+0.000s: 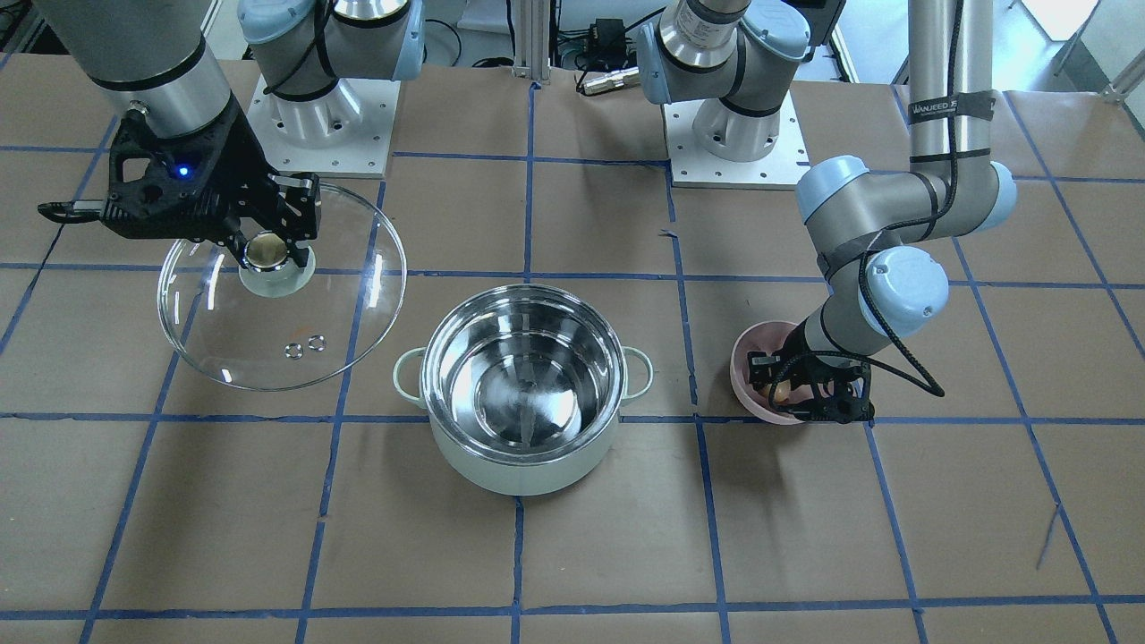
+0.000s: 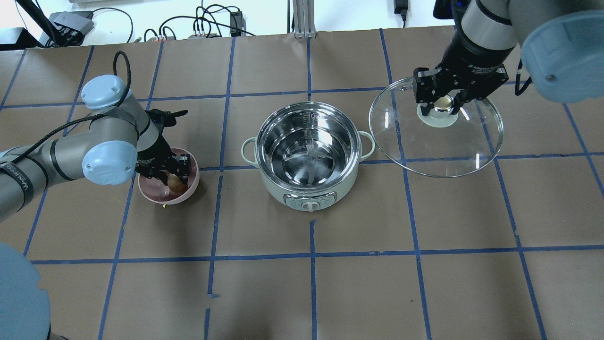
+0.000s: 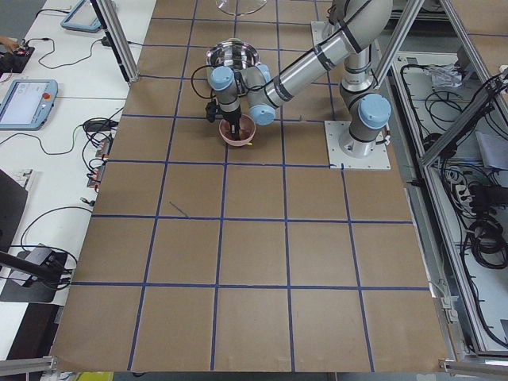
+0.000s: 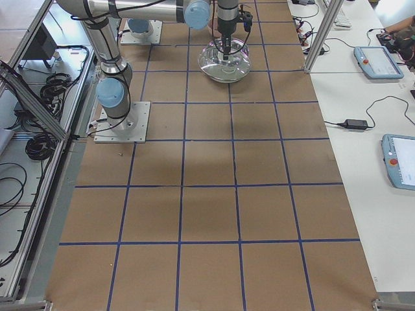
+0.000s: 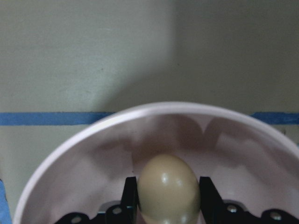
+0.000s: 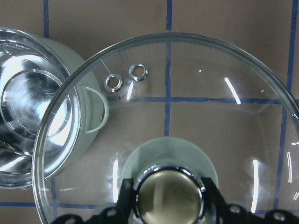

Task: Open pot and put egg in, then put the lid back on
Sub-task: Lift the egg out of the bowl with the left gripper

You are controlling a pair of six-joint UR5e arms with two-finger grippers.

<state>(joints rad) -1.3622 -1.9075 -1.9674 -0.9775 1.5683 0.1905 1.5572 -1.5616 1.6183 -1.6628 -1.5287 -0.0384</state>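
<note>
From the front-facing camera, the right jaws are clenched on the brass knob [image 1: 267, 251] of the lid [image 1: 295, 340], which hangs beside the open pot [image 1: 523, 465], off to the robot's right and apparently a little tilted. That knob is the only sensible hold: the glass is broad, slick, rigid and breakable, and a wide disc held by one small pinch is likely to swing or twist. Across the worktop [image 1: 894, 537], the left jaws are down inside the pink bowl [image 1: 744, 358]. Overhead, the egg [image 2: 176, 183] lies in that bowl between the left jaws, and the pot stands empty in the middle, its steel interior bare. The exterior left view shows the near arm reaching into the bowl, too small to judge the grip. The exterior right view shows the lid under the near arm, seemingly clear of the worktop. The left wrist camera settles the grip: both fingers [image 5: 130, 198] press against the egg's two sides. Light, smooth, rounded and brittle, the egg wants gentle pressure, enough to stop it squirting out but not enough to crack the shell. The right wrist camera shows the right jaws gripping the knob's sides, with the two vent rings [image 6: 138, 71] and one pot handle visible through the glass.
</note>
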